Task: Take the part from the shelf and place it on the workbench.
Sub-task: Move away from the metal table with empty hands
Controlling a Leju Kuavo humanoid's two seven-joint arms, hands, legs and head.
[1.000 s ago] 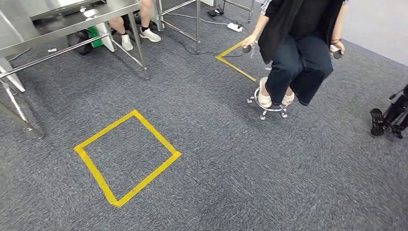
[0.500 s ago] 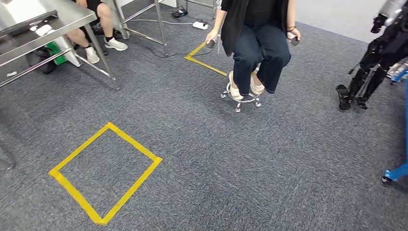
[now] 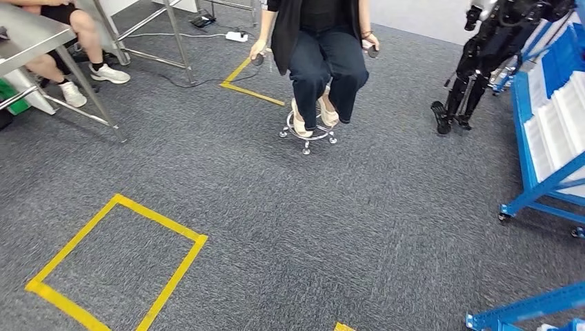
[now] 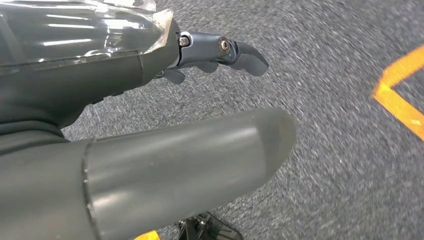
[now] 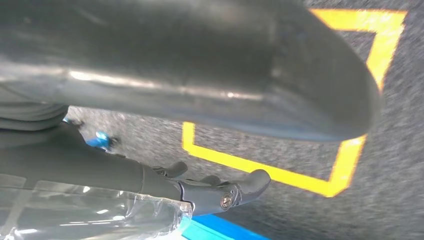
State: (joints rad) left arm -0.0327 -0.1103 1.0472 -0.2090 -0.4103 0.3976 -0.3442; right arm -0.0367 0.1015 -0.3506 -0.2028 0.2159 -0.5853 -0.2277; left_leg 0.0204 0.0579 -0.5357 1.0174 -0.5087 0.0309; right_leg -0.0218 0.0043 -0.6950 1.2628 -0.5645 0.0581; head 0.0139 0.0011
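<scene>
Both robot hands (image 4: pixel 200 100) (image 5: pixel 210 150) empty (fingers apart)

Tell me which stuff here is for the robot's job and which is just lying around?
For the job:
blue shelf
left hand, holding nothing
right hand, holding nothing

Just around:
yellow tape square
person on a stool
another robot
metal table

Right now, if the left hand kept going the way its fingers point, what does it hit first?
Likely just the grey carpet: the left hand holds nothing and nothing stands ahead. Yellow tape lies off to one side. Depth unclear.
</scene>
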